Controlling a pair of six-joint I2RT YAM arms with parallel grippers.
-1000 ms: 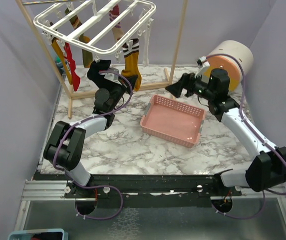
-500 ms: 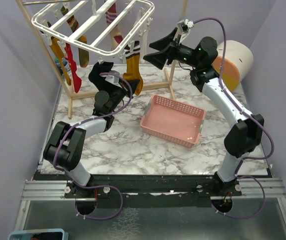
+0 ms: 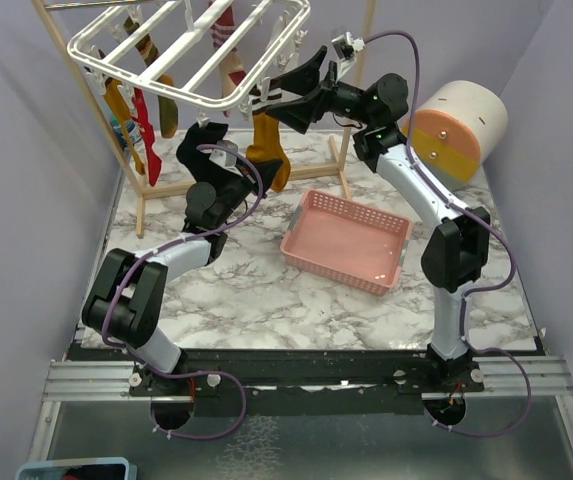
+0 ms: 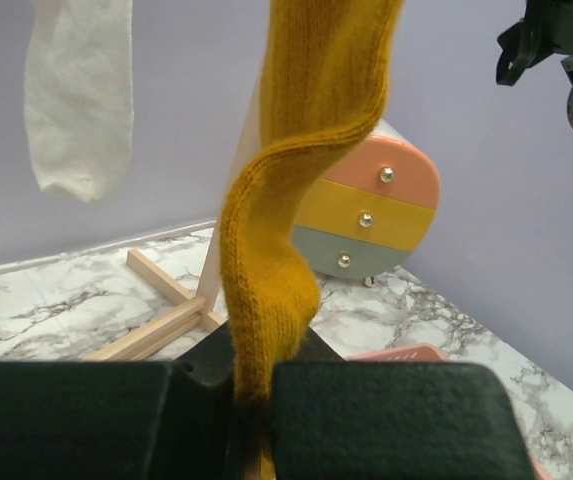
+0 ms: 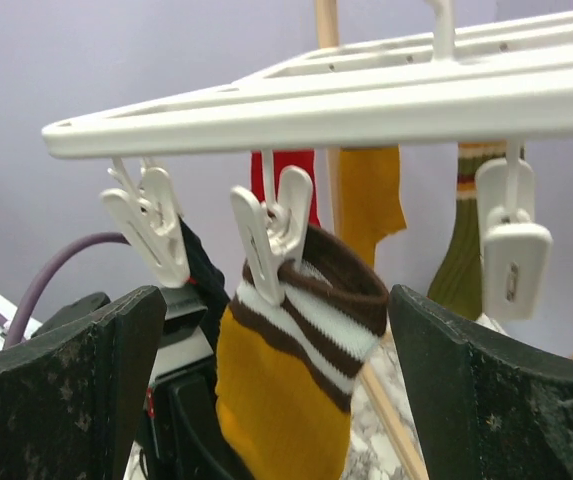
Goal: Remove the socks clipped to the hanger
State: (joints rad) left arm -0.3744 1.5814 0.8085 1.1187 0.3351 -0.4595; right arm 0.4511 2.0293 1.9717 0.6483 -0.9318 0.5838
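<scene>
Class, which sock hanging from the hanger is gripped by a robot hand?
The mustard sock with the brown-and-white striped cuff: the left hand pinches its lower end; the others hang free.

striped sock (image 5: 296, 330) and clips (image 5: 276, 225) fronting wide-open right end effector (image 5: 286, 385), hanger (image 5: 366, 100) bar close overhead

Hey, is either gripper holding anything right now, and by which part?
The left gripper is shut on the mustard sock at its hanging lower end. The right gripper is open on either side of that sock's striped cuff, holding nothing.
</scene>
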